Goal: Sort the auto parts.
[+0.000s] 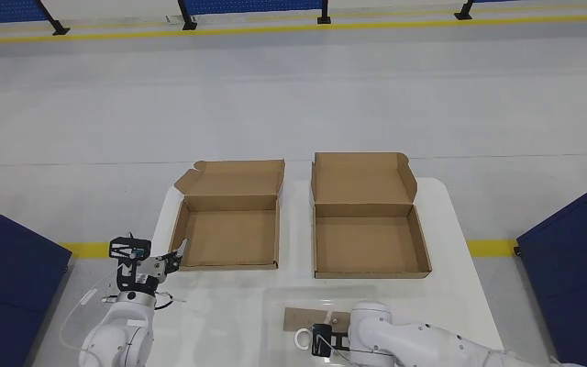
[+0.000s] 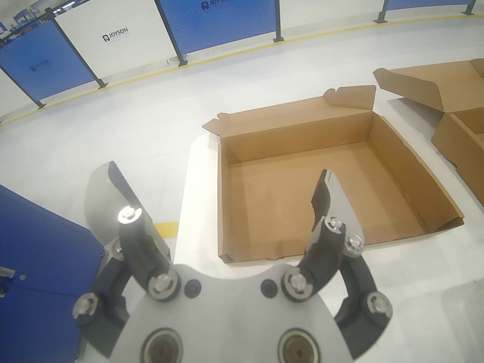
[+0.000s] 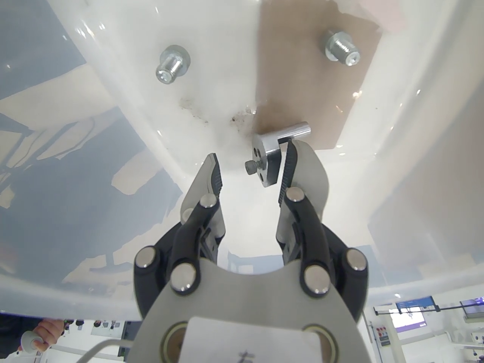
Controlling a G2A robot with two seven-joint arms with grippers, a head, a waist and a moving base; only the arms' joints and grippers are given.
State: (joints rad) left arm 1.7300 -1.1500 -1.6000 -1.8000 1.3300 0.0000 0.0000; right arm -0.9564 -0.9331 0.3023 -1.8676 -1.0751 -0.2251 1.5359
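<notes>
Brackets the metal block with a rod at the edge of the cardboard sheet (image 3: pixel 302 88) on the desk (image 3: pixel 211 88) with right jaws part-open, one side touching it, likely to grip it. Holds left jaws wide and empty beside the left box (image 2: pixel 302 198), apparently waiting.

The white table (image 1: pixel 229 307) carries two open cardboard boxes side by side, not touching: left box (image 1: pixel 229 237), right box (image 1: pixel 370 243). A flat cardboard sheet (image 1: pixel 298 319) lies near the front edge. One bolt (image 3: pixel 172 64) rests on the bare bottom of a clear tray beside it.
</notes>
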